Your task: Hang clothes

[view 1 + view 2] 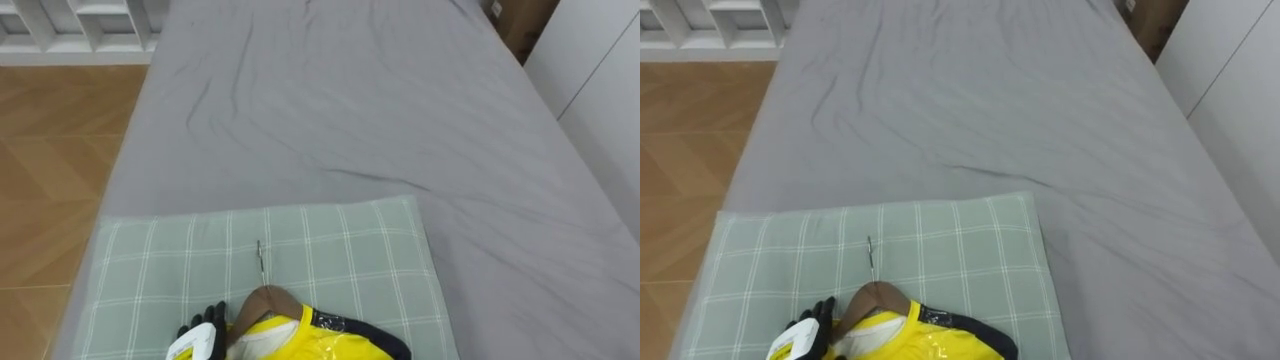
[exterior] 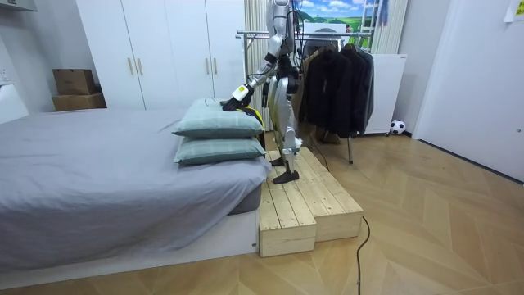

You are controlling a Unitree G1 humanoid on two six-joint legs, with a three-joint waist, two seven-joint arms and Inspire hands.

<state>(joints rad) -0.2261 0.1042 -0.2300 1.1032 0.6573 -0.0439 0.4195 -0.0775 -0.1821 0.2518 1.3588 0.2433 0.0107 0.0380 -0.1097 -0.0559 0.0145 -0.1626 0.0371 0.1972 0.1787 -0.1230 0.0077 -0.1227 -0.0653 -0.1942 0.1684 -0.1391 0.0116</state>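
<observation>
The robot stood on the wooden step [image 2: 304, 195] at the head of the bed [image 1: 350, 110]. Its left hand [image 1: 203, 328] was beside the end of the hanger [image 1: 268, 300], which carried the yellow shirt [image 1: 322, 342] over the pillow [image 1: 330, 250]. I judged this the pick-up; after that it must turn to the clothes rail [image 2: 250, 34] behind.

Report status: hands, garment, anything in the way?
Left hand beside the wooden hanger, grip unclear. Yellow garment on it, lying on the checked pillow. Nothing else on the bed but a second pillow under the first.

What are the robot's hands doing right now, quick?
Left hand: beside the brown wooden hanger carrying the yellow garment, grip unclear.
Right hand: cannot be told.
</observation>
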